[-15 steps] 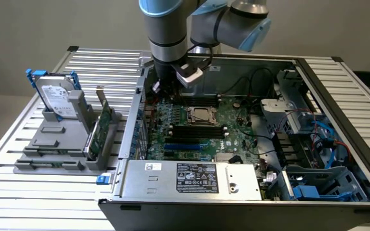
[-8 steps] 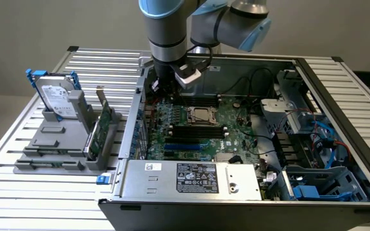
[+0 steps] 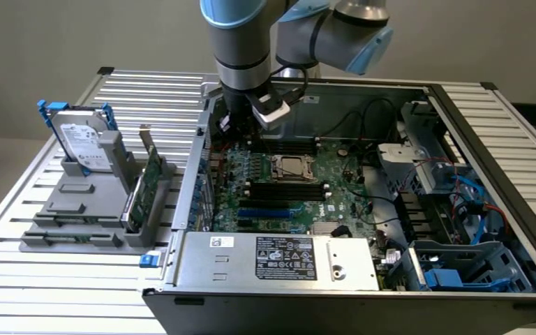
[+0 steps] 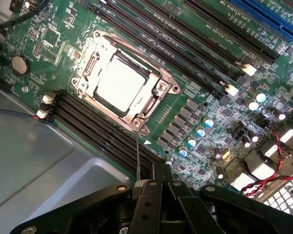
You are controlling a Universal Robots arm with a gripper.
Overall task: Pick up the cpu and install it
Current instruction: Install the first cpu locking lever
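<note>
While you look through the wrist view, you find the cpu (image 4: 121, 80) lying flat inside the socket frame (image 4: 162, 90), its pale silver top facing up and the metal frame lying around its edges. A thin lever rod (image 4: 138, 151) runs from the frame's corner toward the gripper (image 4: 158, 170); you cannot tell whether the two touch. Your jaws are pressed together with nothing between them, hovering above the dark memory slots (image 4: 102, 129) beside the socket on the green motherboard (image 4: 205, 73). In the exterior view, your arm (image 3: 243, 42) reaches down into the open computer case (image 3: 491, 139).
</note>
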